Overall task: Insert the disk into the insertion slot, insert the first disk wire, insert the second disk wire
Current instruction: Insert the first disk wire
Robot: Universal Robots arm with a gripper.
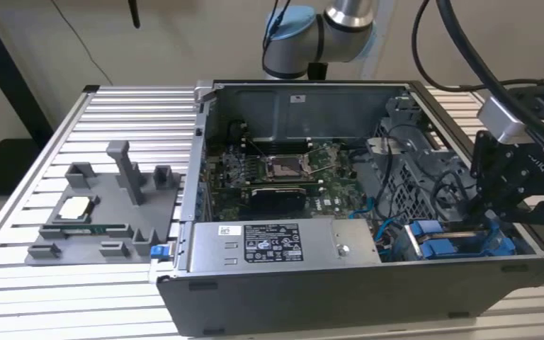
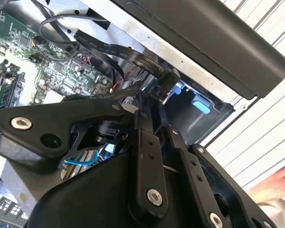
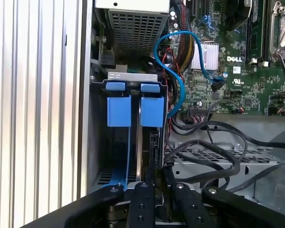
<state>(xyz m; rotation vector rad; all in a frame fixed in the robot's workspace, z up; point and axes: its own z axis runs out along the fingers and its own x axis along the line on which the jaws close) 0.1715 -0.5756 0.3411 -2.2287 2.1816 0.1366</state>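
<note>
1. Open computer case (image 1: pixel 348 297) on slatted table (image 1: pixel 54 312).
2. Low over the case's drive corner, gripper (image 3: pixel 154 176), fingers drawn close together; whether pinching anything, impossible to tell.
3. Below it, grey insertion slot (image 3: pixel 152 142).
4. Seated in that slot, disk (image 3: pixel 152 111), just beside 1 other blue carrier (image 3: pixel 118 111).

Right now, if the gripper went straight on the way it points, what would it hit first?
Probably the blue drive carrier beside the blue cable, sitting in the drive cage. In the first wrist view it lies straight ahead of the gripper. Depth is unclear, so the cage floor may come first.
</note>
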